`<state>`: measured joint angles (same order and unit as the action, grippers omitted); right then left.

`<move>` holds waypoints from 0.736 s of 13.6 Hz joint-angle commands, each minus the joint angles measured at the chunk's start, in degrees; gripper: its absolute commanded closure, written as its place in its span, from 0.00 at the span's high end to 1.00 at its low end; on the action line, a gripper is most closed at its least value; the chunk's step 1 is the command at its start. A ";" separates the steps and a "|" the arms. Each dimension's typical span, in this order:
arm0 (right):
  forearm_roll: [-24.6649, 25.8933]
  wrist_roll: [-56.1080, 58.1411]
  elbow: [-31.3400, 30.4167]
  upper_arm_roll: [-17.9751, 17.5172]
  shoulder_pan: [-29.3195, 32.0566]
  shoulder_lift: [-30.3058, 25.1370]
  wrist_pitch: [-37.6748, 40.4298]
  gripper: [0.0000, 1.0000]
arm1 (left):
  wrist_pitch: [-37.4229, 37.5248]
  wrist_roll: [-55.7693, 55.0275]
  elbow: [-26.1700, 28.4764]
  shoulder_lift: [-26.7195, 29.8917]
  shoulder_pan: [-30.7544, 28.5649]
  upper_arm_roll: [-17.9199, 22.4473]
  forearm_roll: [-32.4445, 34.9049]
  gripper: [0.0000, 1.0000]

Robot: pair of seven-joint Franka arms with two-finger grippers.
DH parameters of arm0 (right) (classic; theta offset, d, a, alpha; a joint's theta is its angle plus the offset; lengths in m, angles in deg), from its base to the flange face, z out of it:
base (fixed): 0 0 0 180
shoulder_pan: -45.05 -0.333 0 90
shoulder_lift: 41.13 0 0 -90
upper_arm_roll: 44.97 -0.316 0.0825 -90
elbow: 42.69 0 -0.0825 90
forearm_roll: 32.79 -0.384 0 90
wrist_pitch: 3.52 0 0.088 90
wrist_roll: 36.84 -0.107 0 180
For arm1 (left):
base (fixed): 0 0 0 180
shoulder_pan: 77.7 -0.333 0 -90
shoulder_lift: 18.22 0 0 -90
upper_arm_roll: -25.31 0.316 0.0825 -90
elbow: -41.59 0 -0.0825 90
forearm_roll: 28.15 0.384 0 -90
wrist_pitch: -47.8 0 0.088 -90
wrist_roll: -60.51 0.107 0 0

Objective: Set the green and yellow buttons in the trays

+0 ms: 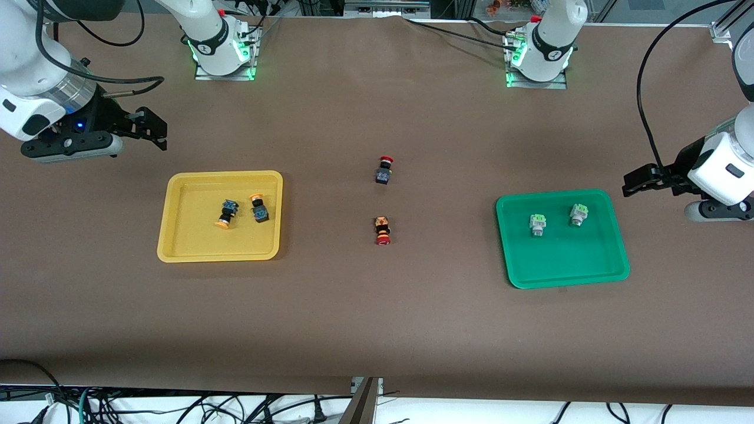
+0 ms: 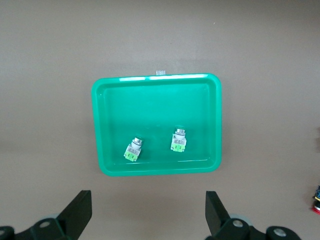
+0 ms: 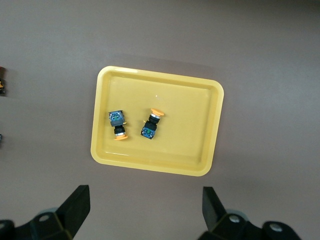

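Yellow tray (image 1: 171,235) at the right arm's end of the brown table (image 1: 377,318), holding both orange-yellow buttons on their sides, close together but apart: one (image 1: 226,214) with its cap toward the front camera, the other (image 1: 258,208) with its cap away from it. In the right wrist view the same tray (image 3: 200,100) shows the pair (image 3: 118,125) (image 3: 150,124) lying near its middle.

Green tray (image 1: 565,271) at the left arm's end, holding both light-green buttons, well apart from each other: one (image 1: 537,224) nearer the table's middle, the other (image 1: 578,214) nearer the left arm. The left wrist view shows this tray (image 2: 150,100) with the two (image 2: 133,149) (image 2: 179,141) in the half closest to the gripper.

Two red-capped switches lie on the bare table between the trays, one (image 1: 384,169) farther from the front camera, one (image 1: 383,230) nearer, clear of both trays.

Right gripper (image 1: 154,131) hangs over the table just beside the yellow tray, fingers (image 3: 75,206) spread wide, holding nothing. Left gripper (image 1: 636,182) hangs just beside the green tray, fingers (image 2: 77,209) likewise spread and empty. Nothing stands between either gripper and its tray.
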<state>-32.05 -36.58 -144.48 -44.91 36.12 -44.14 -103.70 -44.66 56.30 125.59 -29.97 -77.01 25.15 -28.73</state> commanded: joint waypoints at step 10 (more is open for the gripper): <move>1.02 -0.08 3.52 -0.33 0.67 0.99 0.43 0.99 | 1.32 -0.36 -1.91 -0.56 -0.52 -0.01 -0.74 1.00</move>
<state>-31.98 -36.58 -143.00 -44.87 36.27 -43.65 -103.76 -44.66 56.30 125.56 -29.97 -77.28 25.17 -28.73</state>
